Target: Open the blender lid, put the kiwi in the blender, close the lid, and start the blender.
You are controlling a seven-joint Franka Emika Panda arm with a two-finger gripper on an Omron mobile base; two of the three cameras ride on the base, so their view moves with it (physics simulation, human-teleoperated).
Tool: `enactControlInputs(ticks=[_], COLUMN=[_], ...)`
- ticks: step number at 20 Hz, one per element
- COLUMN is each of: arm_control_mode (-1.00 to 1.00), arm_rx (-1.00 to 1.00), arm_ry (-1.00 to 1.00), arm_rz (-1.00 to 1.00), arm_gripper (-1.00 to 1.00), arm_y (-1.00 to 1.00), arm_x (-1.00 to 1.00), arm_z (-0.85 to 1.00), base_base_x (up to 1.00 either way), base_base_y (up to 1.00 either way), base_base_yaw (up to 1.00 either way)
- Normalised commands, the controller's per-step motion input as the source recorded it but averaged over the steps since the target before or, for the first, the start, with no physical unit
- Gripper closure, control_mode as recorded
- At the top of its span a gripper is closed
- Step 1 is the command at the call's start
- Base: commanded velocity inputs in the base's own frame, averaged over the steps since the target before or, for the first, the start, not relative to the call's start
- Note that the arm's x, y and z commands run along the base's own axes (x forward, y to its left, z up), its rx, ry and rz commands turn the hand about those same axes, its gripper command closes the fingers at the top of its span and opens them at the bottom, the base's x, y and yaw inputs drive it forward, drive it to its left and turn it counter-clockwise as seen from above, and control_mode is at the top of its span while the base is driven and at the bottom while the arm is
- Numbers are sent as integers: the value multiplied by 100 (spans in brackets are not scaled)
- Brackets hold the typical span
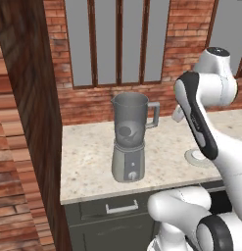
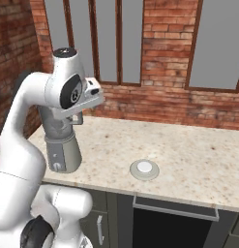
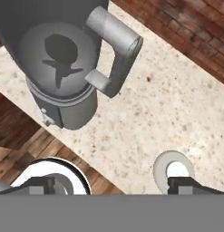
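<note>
1. Speckled beige stone made up the counter (image 1: 88, 162) I was working over, with a brick wall (image 1: 93, 105) and a barred window (image 1: 117, 39) behind it.
2. I saw the blender (image 1: 129, 139) standing upright near the counter's front edge, its jar open at the top, its handle (image 1: 153, 115) pointing toward the arm and its knob (image 1: 133, 175) facing the front.
3. From the hand view I looked down into the jar and saw the kiwi (image 3: 60, 46) as a dark oval at the bottom, just above the blades (image 3: 63, 72).
4. The blender lid (image 2: 144, 169) lay flat on the counter, centre cap up, well apart from the blender and on the arm's right side.
5. I had the gripper (image 3: 111, 183) above the counter between the blender and the lid, with its fingertips (image 3: 186, 183) spread wide apart and nothing between them.
6. In the hand view the right fingertip stood in front of the lid's edge; I could not tell whether it touched.
7. Below the counter I noted a dark cabinet drawer (image 1: 115, 208) with a pale bar handle.
</note>
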Motion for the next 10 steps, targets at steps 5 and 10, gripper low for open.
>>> enactControlInputs(ticks=[5, 10], arm_control_mode=[-100, -100], arm_rx=[19, 7], arm_ry=[0, 21], arm_rz=[-34, -24], arm_gripper=[-100, -100], arm_y=[-100, -83], arm_x=[-50, -9], arm_z=[-71, -70], base_base_x=[0, 0], base_base_y=[0, 0], base_base_yaw=[0, 0])
